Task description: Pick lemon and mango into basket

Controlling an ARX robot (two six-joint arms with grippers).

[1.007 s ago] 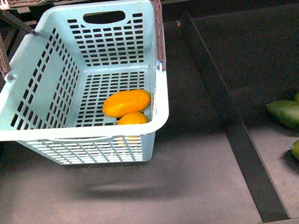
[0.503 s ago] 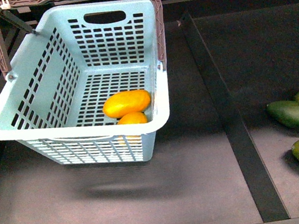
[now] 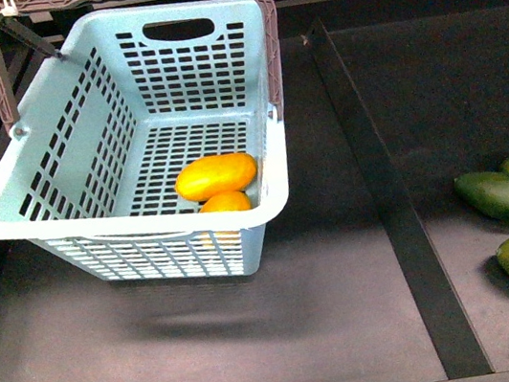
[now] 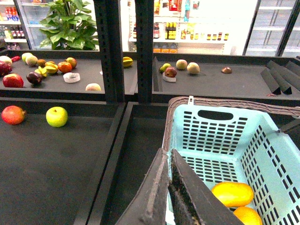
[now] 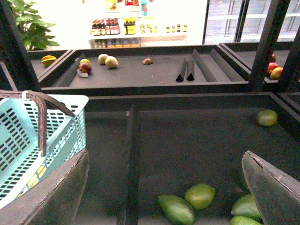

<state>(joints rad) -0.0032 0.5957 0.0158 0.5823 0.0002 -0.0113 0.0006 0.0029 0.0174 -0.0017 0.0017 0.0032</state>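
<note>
Nothing shifted over the last second: two orange-yellow oval fruits (image 3: 216, 175) still near the front right corner of the slotted aqua plastic basket (image 3: 46, 219). Left gripper (image 4: 169, 187) pressed shut on nothing, right gripper (image 5: 164, 187) spread wide and empty; probably a pause before the next pick.

**Fruit in the basket, more fruit off to the right**

The basket (image 3: 124, 163) sits beside the left gripper (image 4: 169, 187), with two fruits (image 3: 216, 176) in its near right corner, touching. Beyond a divider (image 3: 387, 199), several fruits (image 3: 497, 194) lie below the right gripper (image 5: 164, 187), between its fingers.
</note>
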